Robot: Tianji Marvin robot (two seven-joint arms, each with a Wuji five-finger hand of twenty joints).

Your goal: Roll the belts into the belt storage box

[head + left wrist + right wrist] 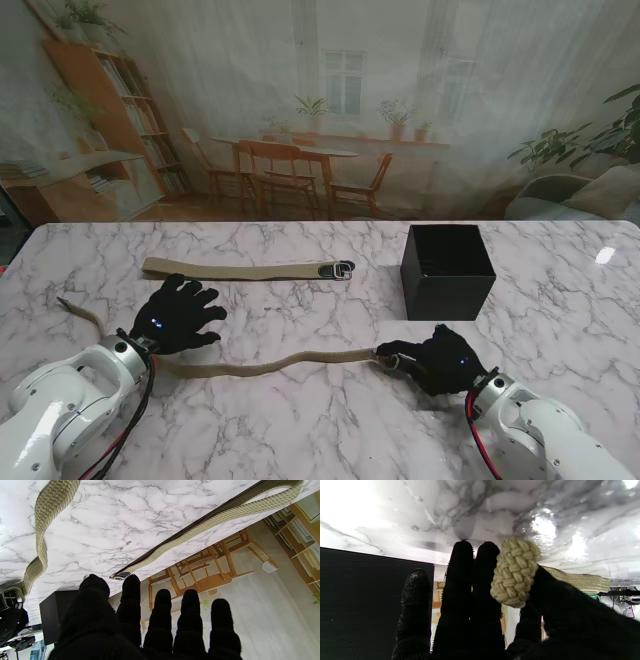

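Right hand [437, 360] pinches near tan woven belt [270, 363]'s buckle end; left hand [178, 315] splayed, empty. Next: begin rolling toward black square box [447, 270].

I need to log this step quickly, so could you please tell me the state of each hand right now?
Left hand: open, fingers spread, holding nothing.
Right hand: shut on the near belt at its buckle end.
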